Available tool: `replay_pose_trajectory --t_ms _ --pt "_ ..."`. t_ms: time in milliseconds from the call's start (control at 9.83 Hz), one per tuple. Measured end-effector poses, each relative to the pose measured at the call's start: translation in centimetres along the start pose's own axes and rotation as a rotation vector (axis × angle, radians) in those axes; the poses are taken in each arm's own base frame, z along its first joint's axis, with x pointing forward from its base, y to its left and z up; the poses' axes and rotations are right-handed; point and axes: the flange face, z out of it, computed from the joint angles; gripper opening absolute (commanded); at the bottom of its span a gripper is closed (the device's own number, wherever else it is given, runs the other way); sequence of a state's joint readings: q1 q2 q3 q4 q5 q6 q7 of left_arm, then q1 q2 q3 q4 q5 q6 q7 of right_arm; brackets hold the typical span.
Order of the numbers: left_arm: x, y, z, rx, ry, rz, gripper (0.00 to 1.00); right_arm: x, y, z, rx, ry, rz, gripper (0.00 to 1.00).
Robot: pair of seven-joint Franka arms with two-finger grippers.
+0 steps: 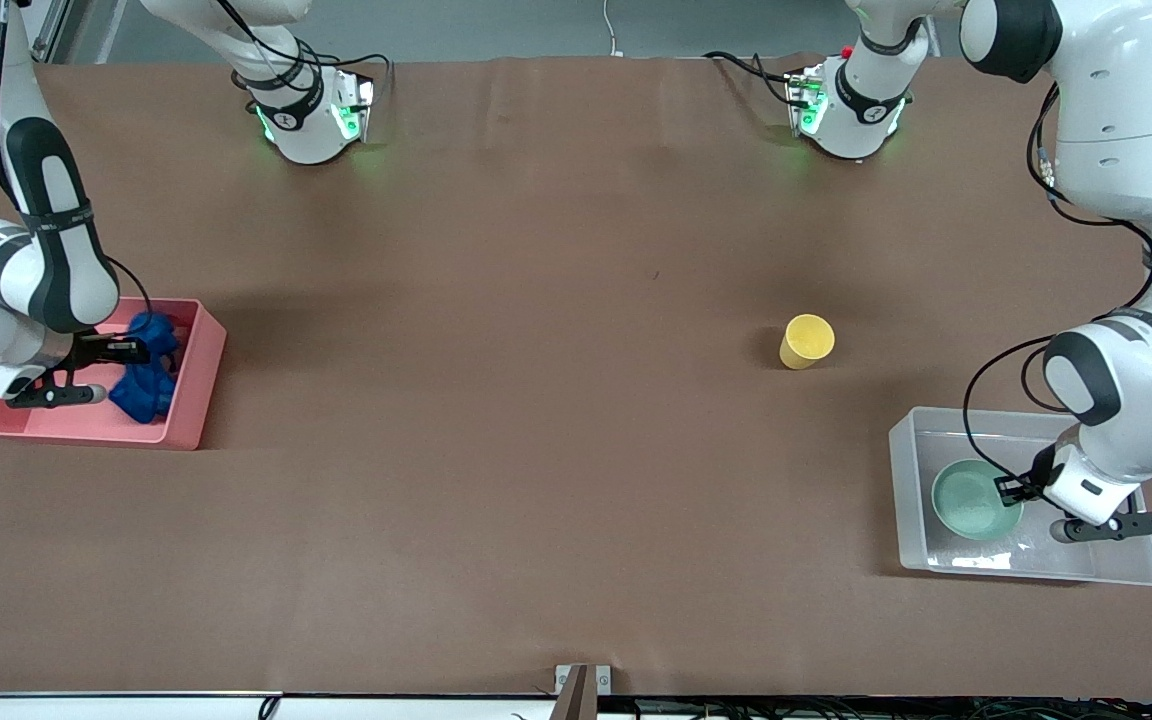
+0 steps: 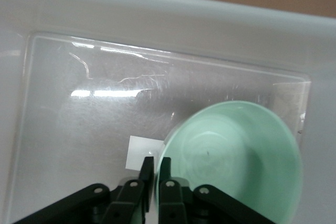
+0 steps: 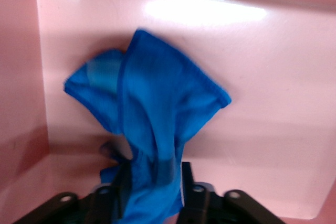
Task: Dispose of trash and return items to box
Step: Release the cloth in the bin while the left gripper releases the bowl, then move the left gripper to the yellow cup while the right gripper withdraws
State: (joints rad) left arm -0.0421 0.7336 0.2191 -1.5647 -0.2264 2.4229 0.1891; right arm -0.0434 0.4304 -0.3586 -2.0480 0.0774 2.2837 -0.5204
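Observation:
The blue rag (image 1: 144,385) lies crumpled in the pink bin (image 1: 198,395) at the right arm's end of the table. My right gripper (image 1: 134,350) is down in that bin. Its fingers stand apart with the rag (image 3: 152,103) bunched between them, over the pink bin's floor (image 3: 273,103). The mint-green bowl (image 1: 971,500) sits in the clear tub (image 1: 908,500) at the left arm's end. My left gripper (image 1: 1008,490) is shut on the bowl's rim, one finger inside the bowl (image 2: 236,156) and one outside. The yellow cup (image 1: 806,341) stands on the table, apart from both grippers.
The tub's white square label (image 2: 137,150) shows beside the bowl, under the tub's floor (image 2: 79,129). Both arm bases stand along the table's edge farthest from the front camera. The brown table (image 1: 536,400) stretches between bin and tub.

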Motion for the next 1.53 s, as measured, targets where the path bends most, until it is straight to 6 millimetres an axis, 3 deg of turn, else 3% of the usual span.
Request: replay_pose_trajectory --t_ms 102,203,305,407,610,915,1119,1220,1322,1525 --pt "0.1 0.1 -0.1 0.000 0.003 0.002 0.99 0.9 0.3 -1.6 -0.009 0.023 -0.003 1.00" --pt "0.4 0.4 -1.1 -0.001 0.021 0.005 1.00 1.7 0.4 -3.8 -0.005 0.028 -0.004 1.00" --pt "1.0 0.6 -3.4 -0.008 0.050 0.007 1.00 2.4 0.3 -7.0 0.008 0.037 0.031 1.00" --pt "1.4 1.0 -7.1 -0.026 0.060 0.010 1.00 2.8 -0.3 -11.3 0.020 0.065 0.089 1.00" --pt "0.7 2.5 -16.6 -0.059 0.015 0.057 1.00 2.0 -4.6 -20.9 0.055 0.154 0.165 1.00" --pt "-3.5 7.1 -30.2 -0.065 -0.059 0.128 1.00 -3.1 -11.6 -31.2 0.056 0.174 0.194 1.00" --pt "-7.2 9.7 -36.6 -0.067 -0.086 0.145 1.00 -7.1 -15.2 -38.5 0.034 0.165 0.214 1.00" --pt "-9.0 10.4 -38.6 -0.072 -0.086 0.149 1.00 -8.6 -15.8 -42.4 0.029 0.203 0.211 1.00" --pt "-11.0 10.7 -39.8 -0.077 -0.084 0.153 1.00 -9.4 -15.9 -45.0 0.026 0.240 0.212 1.00" --pt "-14.8 11.6 -39.7 -0.082 -0.093 0.166 1.00 -8.6 -15.3 -45.0 0.026 0.226 0.218 1.00"
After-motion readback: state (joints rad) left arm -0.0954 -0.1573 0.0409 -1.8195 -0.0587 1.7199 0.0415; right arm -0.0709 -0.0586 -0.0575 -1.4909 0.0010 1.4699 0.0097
